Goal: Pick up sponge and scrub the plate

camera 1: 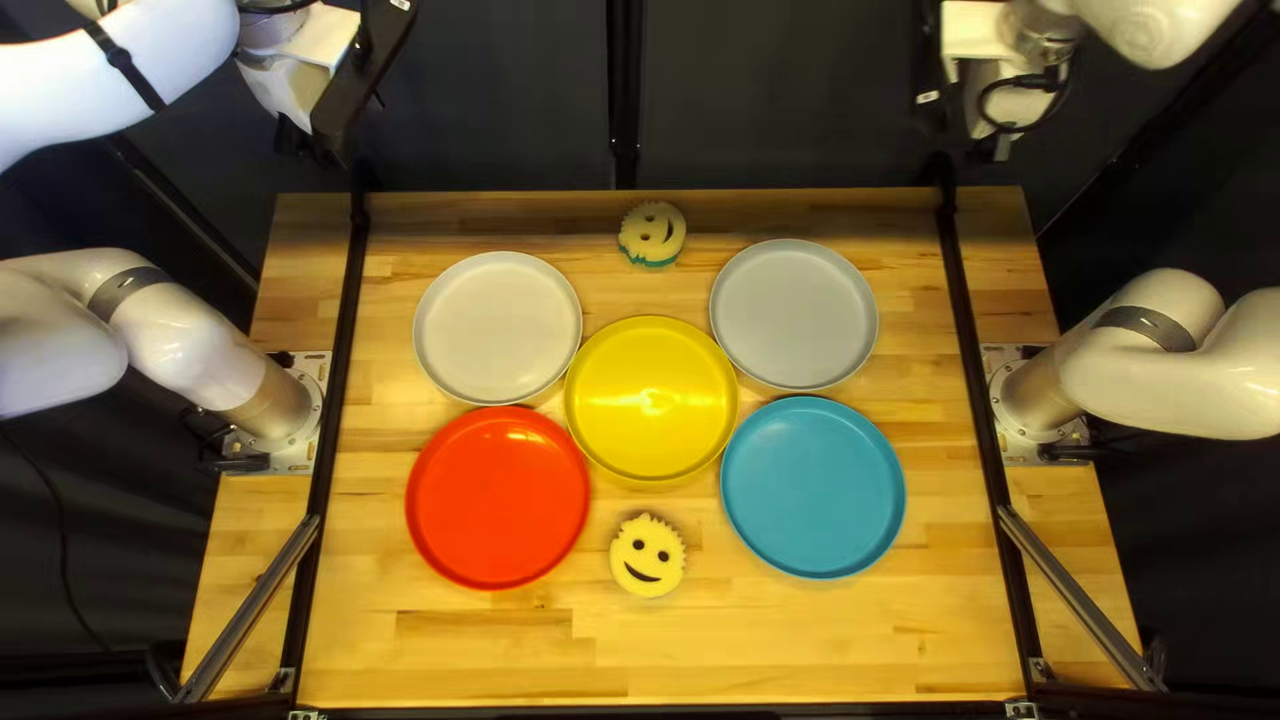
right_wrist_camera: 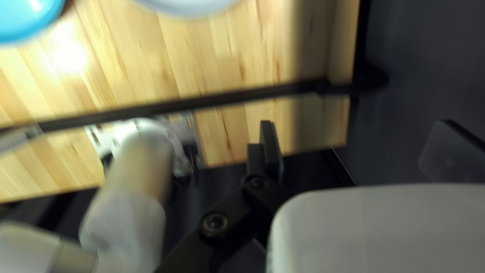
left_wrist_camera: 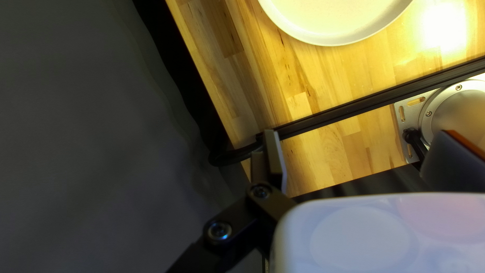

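Two round yellow smiley sponges lie on the table in the top left view: the far sponge [camera 1: 652, 234], with a green underside, and the near sponge [camera 1: 648, 556]. Five plates lie between and around them: white [camera 1: 498, 328], grey [camera 1: 794, 314], yellow [camera 1: 651, 399], red [camera 1: 498, 498] and blue [camera 1: 812, 487]. My left gripper [camera 1: 350, 94] is raised beyond the far left corner, my right gripper [camera 1: 994, 134] beyond the far right one, both away from the sponges. The left gripper [left_wrist_camera: 361, 135] and the right gripper [right_wrist_camera: 356, 124] each hold their fingers wide apart, nothing between.
Black rails [camera 1: 343, 360] run along both sides of the table, inside the arm bases. Metal bars [camera 1: 254, 607] slant near the two front corners. A dark curtain [camera 1: 507, 100] hangs behind the far edge. Bare wood [camera 1: 800, 640] shows along the near edge.
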### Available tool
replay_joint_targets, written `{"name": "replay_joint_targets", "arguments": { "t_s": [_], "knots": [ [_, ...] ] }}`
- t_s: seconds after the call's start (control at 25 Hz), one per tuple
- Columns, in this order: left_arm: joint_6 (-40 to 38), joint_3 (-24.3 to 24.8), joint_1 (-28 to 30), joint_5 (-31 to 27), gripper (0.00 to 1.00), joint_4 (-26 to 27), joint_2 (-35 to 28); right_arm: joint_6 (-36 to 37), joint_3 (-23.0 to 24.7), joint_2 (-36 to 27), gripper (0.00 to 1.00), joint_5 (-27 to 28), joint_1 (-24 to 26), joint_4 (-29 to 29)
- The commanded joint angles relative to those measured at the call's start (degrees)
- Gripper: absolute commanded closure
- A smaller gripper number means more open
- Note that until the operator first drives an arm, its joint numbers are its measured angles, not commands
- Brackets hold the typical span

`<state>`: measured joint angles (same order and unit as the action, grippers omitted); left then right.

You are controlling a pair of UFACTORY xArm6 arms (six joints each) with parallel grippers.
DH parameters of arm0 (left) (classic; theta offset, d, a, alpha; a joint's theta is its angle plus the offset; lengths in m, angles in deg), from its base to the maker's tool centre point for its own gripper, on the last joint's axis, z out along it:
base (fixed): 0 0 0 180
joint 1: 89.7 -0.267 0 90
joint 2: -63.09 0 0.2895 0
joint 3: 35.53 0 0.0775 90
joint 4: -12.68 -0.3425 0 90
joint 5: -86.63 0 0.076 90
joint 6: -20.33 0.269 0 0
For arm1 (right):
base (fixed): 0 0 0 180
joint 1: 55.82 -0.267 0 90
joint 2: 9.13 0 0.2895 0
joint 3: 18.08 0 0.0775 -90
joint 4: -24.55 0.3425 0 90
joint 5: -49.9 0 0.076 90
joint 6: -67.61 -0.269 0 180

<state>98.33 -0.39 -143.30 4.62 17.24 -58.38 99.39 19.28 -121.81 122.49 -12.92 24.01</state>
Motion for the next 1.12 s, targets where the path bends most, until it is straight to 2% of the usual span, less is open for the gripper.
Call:
{"name": "replay_joint_targets", "arguments": {
  "t_s": [0.04,0.16,0.64,0.92,1.12],
  "knots": [
    [0.0,0.0,0.0,0.0,0.0,0.0,0.0,-3.9,1.1,4.4,0.0,-7.0,-0.1,4.2],
    [0.0,0.0,0.0,0.0,0.0,0.0,0.0,-2.7,-0.2,7.6,0.0,-7.8,1.1,6.7],
    [0.0,0.0,0.0,0.0,0.0,0.0,0.0,-3.7,-0.2,8.2,0.0,-8.6,0.1,5.6],
    [0.0,0.0,0.0,0.0,0.0,0.0,0.0,-9.4,-8.9,24.0,0.0,-17.6,-4.4,4.9],
    [0.0,0.0,0.0,0.0,0.0,0.0,0.0,-14.9,-12.7,30.1,0.0,-22.4,-6.2,4.2]
  ]
}}
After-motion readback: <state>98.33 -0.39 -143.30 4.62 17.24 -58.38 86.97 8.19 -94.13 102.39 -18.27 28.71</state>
